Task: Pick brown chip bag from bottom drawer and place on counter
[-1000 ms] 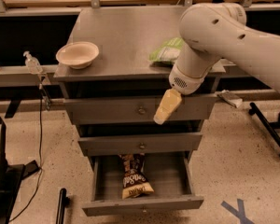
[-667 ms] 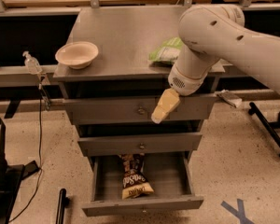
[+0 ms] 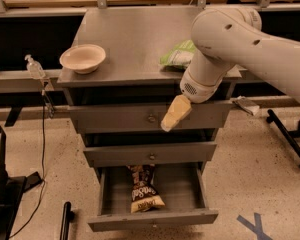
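Note:
The brown chip bag [image 3: 143,191] lies in the open bottom drawer [image 3: 152,217], its cream-yellow end toward the front, a little left of the middle. The grey counter [image 3: 132,39] is the cabinet's top. My gripper [image 3: 174,115] hangs from the big white arm in front of the top drawer's face, well above the bag and slightly to its right, pointing down-left. Only one cream-coloured finger shows. It holds nothing that I can see.
A cream bowl [image 3: 83,58] stands at the counter's front left. A green chip bag [image 3: 180,55] lies at its front right, partly behind my arm. The two upper drawers are closed. A clear bottle [image 3: 34,67] stands on a ledge to the left.
My gripper has turned slightly in front of the top drawer. The bag and the drawer have not moved.

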Robot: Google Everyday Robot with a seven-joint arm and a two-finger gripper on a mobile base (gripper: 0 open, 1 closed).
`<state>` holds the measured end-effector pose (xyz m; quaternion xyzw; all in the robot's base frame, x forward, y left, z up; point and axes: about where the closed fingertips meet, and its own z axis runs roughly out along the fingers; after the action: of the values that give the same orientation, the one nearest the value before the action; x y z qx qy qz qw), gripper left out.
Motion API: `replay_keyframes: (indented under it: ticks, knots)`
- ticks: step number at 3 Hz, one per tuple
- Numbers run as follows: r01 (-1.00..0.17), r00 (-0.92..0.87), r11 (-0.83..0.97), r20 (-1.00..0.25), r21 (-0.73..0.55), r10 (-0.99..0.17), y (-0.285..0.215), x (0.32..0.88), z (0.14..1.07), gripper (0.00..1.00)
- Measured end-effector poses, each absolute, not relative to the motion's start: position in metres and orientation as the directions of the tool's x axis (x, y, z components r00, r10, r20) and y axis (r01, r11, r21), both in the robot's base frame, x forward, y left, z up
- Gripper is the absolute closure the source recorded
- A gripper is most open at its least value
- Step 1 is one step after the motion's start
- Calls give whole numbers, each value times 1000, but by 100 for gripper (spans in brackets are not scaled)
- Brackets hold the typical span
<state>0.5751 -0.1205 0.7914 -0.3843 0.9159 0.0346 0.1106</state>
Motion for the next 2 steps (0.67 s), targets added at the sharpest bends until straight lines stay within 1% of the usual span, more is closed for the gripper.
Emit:
replay_keyframes:
  ticks: [1, 2]
  knots:
    - [-581, -794, 814, -209, -16, -571, -129, 594, 731, 0]
    - [-354, -920, 934, -198, 53, -338, -136, 597, 675, 0]
